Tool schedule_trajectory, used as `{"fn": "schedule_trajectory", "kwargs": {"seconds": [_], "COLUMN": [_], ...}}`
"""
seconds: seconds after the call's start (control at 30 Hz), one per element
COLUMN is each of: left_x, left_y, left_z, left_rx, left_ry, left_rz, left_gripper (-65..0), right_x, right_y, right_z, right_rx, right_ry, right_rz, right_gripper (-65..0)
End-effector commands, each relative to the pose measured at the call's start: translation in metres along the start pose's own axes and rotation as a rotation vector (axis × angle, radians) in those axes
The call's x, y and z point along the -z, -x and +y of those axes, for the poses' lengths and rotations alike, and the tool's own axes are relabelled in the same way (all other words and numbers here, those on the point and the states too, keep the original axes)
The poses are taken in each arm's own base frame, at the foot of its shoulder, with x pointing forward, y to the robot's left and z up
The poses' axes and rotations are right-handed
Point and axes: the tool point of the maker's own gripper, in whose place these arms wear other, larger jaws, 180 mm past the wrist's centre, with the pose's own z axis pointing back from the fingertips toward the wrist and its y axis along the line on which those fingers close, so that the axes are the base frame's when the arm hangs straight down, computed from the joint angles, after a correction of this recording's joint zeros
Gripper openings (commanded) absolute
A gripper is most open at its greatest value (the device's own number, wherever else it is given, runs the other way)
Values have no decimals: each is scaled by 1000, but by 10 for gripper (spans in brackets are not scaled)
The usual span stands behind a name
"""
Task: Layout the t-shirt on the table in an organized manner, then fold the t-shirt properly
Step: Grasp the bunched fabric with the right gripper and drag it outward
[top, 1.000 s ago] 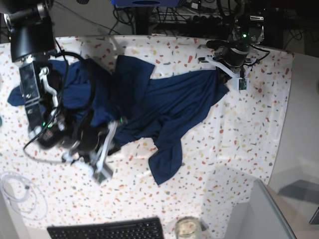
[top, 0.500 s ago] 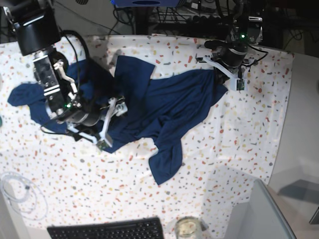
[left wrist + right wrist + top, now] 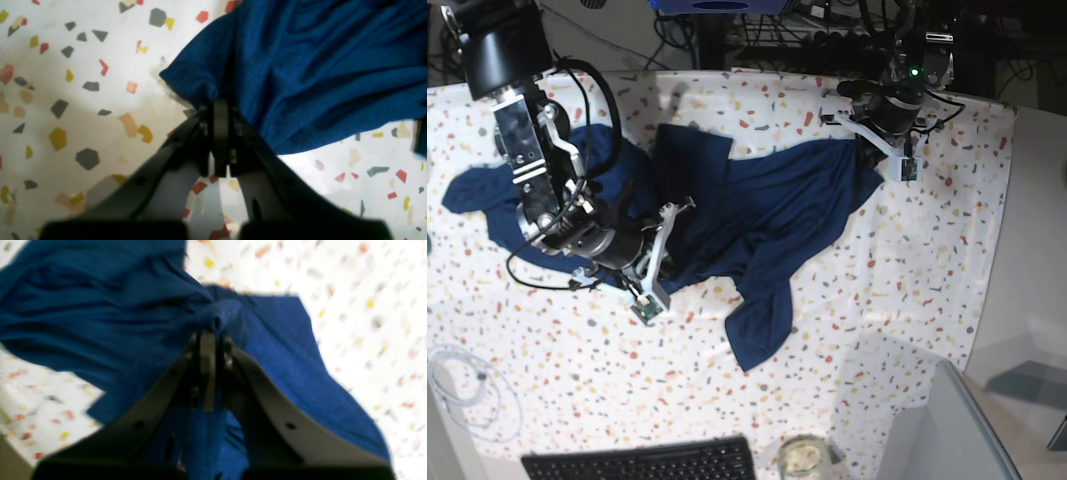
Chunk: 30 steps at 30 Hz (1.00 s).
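Our right claw (image 3: pixel 670 218) has swung in from the desk (image 3: pixel 847 300) edge and now pinches the t-shirt (image 3: pixel 757 215) mid-hem. Our left claw (image 3: pixel 217 100) stays clamped on the far corner, so we can start spreading it flat.

Black arms, looping black cables; white-sided jaws, green indicator lights

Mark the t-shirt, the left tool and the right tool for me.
t-shirt (image 3: pixel 767 215), base view, wrinkled middle of the body.
left tool (image 3: pixel 218 103), left wrist view, tips pinched shut on the shirt's edge.
right tool (image 3: pixel 211 333), right wrist view, tips shut on bunched fabric.
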Motion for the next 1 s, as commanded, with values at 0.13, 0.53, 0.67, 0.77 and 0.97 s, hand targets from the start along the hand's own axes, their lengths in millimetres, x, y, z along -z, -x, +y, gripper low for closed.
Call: {"fn": "schedule_trajectory", "kwargs": {"seconds": [0.13, 0.53, 0.67, 0.77, 0.97], "left_x": [-2, -2, -2, -3, -4], "left_y": [-8, -6, -5, -6, -8], "left_z": [1, 0, 0, 2, 4], "left_rx": [9, 9, 9, 8, 8], "left_ry": [2, 3, 3, -2, -6], "left_rz": [-29, -26, -24, -27, -30], "left_gripper": [-650, -650, -650, -650, -650], "right_x": [-42, 4, -29, -72, -107], "right_y": [-71, -52, -35, -9, 107], "right_z": [4, -55, -71, -84, -129], "right_rx": [-77, 142, 224, 274, 398], "right_ry": [30, 86, 160, 262, 412], "right_rz": [-180, -10, -84, -135, 79], "right_gripper": [-650, -521, -269, -150, -125]}}
